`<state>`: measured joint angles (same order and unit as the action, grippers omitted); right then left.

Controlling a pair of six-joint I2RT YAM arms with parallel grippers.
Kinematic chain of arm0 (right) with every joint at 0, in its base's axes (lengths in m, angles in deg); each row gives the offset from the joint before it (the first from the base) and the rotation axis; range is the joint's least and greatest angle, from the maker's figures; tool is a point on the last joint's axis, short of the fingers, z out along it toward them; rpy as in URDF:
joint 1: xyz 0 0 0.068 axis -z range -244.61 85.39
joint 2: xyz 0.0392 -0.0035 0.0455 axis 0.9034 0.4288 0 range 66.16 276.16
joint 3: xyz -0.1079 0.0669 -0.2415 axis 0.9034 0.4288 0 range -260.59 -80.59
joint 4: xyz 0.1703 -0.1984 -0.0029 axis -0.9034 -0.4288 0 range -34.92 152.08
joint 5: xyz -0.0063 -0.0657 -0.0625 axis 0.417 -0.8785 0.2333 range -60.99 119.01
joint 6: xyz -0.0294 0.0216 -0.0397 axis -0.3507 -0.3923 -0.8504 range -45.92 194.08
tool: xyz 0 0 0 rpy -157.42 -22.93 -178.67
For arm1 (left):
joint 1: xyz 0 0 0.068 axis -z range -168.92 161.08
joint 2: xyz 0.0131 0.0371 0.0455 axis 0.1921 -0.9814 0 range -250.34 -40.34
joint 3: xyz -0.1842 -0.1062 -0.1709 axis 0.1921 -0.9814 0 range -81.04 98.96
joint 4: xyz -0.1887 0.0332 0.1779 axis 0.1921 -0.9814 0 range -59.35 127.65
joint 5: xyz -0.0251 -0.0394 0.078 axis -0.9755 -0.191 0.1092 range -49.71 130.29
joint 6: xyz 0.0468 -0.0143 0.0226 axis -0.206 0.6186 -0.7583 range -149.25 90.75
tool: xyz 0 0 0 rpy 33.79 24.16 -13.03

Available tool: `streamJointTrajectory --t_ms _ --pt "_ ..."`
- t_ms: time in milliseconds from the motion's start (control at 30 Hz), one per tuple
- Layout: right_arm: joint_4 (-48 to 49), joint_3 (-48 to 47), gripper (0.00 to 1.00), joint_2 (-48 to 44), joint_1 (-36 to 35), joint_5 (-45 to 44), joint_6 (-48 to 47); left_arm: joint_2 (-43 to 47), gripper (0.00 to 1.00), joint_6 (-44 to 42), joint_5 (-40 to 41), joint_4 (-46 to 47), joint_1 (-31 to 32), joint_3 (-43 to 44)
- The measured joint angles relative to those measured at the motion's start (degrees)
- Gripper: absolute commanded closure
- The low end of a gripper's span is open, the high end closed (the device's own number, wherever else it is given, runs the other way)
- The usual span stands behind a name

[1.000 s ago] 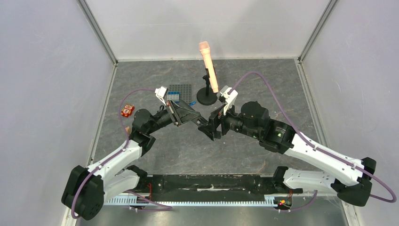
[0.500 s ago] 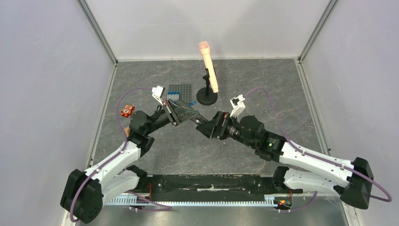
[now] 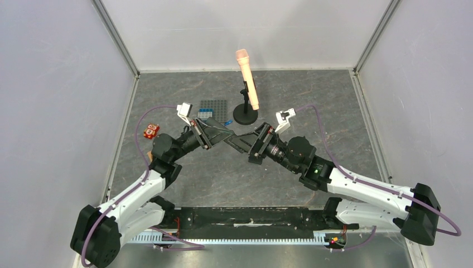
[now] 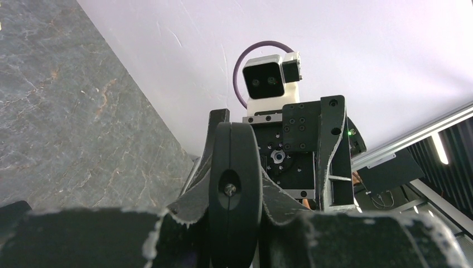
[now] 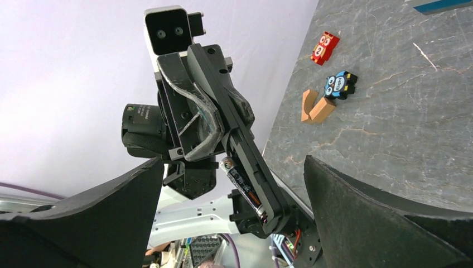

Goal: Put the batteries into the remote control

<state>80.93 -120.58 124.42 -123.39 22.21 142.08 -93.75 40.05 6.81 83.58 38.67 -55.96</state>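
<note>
Table: I see a grey marbled tabletop [image 3: 223,178], with both arms raised over its middle and meeting tip to tip.
Right gripper: my right gripper [image 3: 251,148] has its fingers spread wide, one on each side of the remote's free end. Both sides show a clear gap, and it is gripping nothing.
Task item: the slim flat black plastic remote control [image 5: 254,167] is off the table. It hangs tilted in the air between the two grippers, its back turned to my right wrist camera.
Left gripper: my left gripper [image 3: 212,134] pinches the remote control, with its fingers pressed against the flat front and back faces.
Battery bay: the bay in the back of the remote control lies open. One slim dark battery [image 5: 241,183] with a printed label lies lengthwise in it. I cannot tell whether a second one sits beside it.
Loose pieces by the left arm: a tan wooden angled piece [image 5: 315,107] lies just beside a blue and black owl-faced block [image 5: 340,85]. A red block with eyes [image 5: 324,47] sits farther out.
Far middle: a dark grey studded baseplate [image 3: 215,107] has a little blue brick [image 3: 205,113] at its near edge.
Farthest: a peach microphone [image 3: 248,84] leans on a black round-footed stand [image 3: 244,116].
</note>
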Motion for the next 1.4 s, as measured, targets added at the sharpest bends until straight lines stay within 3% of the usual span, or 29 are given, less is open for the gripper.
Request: streamJointTrajectory --t_ms 933,1167,1400 --pt "1.1 1.2 0.46 3.5 0.0 -0.1 6.0 1.9 0.98 0.0 0.4 -0.5 0.0 -1.8" --pt "2.5 2.5 0.54 3.0 -0.3 -0.1 6.7 2.1 0.98 0.4 0.5 -1.2 0.0 -1.8" --pt "4.0 3.7 0.55 2.0 -0.3 0.5 7.0 3.1 0.98 2.7 1.2 -1.7 0.1 -1.7"
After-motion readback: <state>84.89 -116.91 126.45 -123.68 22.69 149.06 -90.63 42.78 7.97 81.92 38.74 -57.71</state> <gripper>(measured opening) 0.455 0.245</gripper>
